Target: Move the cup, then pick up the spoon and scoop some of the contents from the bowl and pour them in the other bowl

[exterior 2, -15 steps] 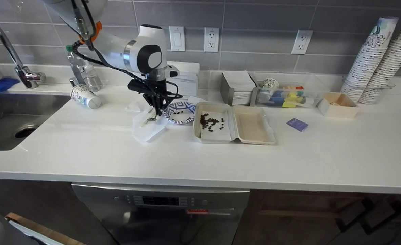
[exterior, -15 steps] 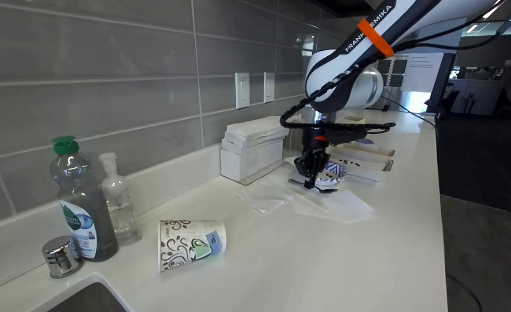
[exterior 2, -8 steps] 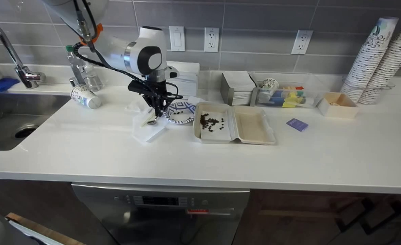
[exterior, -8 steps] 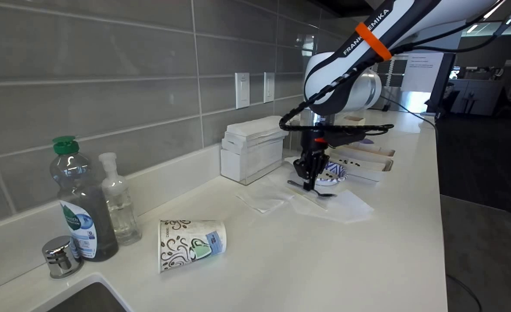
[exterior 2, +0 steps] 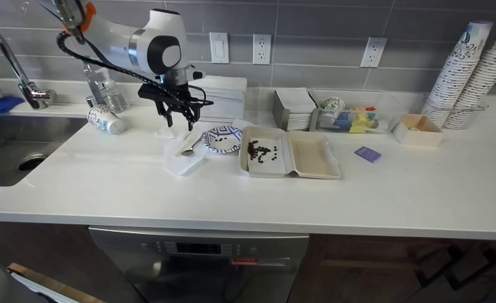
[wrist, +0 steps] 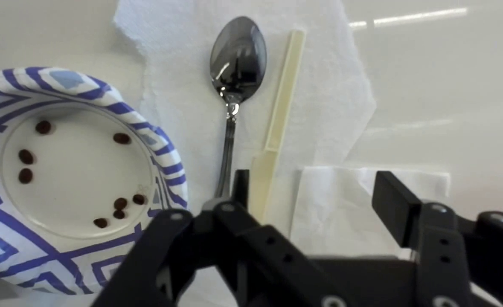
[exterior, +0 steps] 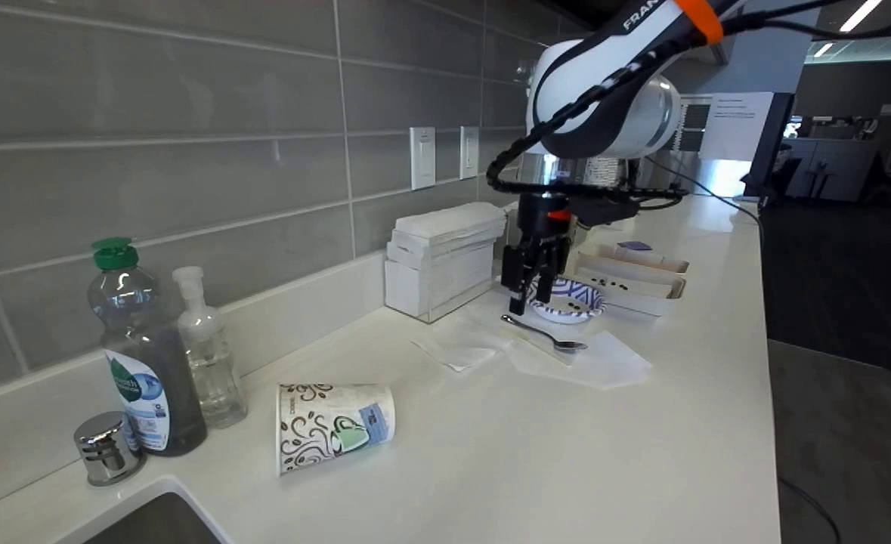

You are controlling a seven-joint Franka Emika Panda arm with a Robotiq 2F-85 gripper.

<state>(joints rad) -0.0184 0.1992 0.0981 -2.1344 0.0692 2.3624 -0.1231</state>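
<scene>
Biggest worry here: grabbing the wrong thing. In the wrist view the pale plastic utensil [wrist: 284, 94] lines up between the jaws, while the spoon [wrist: 233, 97] lies to its left on a paper napkin [wrist: 328, 98], handle end hidden. Drop straight down and I'd bet you pinch utensil or paper, or bump the bowl [wrist: 74, 170] just beside it. Jaws are wide apart, holding nothing, hanging above the counter [exterior: 566, 468]. In both exterior views the cup [exterior: 335, 428] lies on its side near the sink [exterior 2: 41, 128].

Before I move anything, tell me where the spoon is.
In the wrist view, the spoon lies on a white napkin, between the patterned bowl at left and a pale utensil at right.
</scene>
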